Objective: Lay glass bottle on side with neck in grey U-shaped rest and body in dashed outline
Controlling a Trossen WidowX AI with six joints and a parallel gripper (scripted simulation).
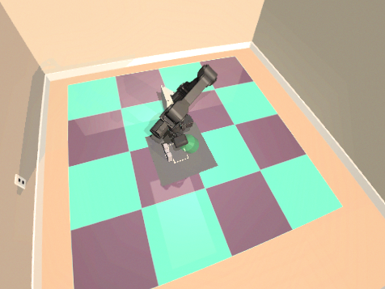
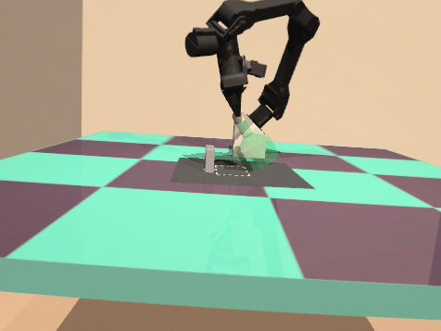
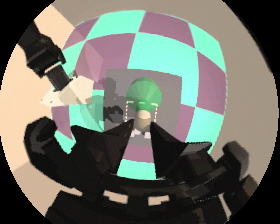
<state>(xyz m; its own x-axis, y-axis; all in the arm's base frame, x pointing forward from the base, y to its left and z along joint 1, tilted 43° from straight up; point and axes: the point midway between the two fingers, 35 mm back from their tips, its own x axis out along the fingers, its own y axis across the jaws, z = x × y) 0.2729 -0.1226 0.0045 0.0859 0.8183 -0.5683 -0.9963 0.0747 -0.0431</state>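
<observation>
Green bottle (image 1: 191, 144) (image 2: 258, 149) (image 3: 144, 93) gripped by part-open jaws (image 2: 238, 117).

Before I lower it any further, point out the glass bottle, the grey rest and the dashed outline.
glass bottle (image 1: 192, 144) (image 2: 259, 150) (image 3: 144, 94): top, exterior, wrist; green body
grey rest (image 1: 167, 152) (image 2: 209, 159): top, exterior; upright side
dashed outline (image 1: 181, 161) (image 2: 233, 175): top, exterior; near edge
</observation>
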